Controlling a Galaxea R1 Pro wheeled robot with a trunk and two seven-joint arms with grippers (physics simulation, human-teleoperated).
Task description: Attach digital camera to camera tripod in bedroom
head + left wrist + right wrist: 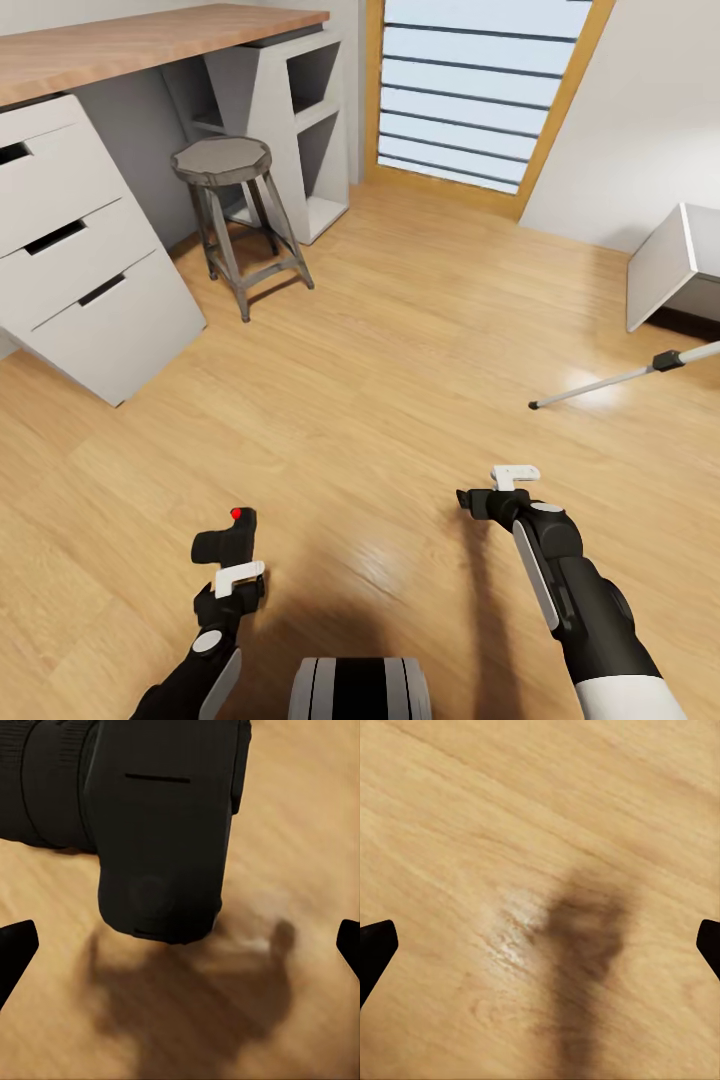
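Observation:
The digital camera [226,541], black with a red button on top, lies on the wood floor just ahead of my open, empty left gripper [230,562], low at the left of the head view. The left wrist view shows its dark body and lens [161,825] close up, with my open left gripper's shadow on the floor. One thin silver-white leg of the camera tripod [620,378], with a black joint and foot, slants in from the right edge; the rest is out of view. My right gripper [492,487] hangs open over bare floor, short of that leg, with its fingertips [376,945] wide apart.
A wood-topped desk with white drawers [80,240] stands at the left, with a grey stool [225,165] and a white shelf unit [300,120] beside it. The tall wood-framed window [480,90] is ahead. A grey bed corner [665,260] is at the right.

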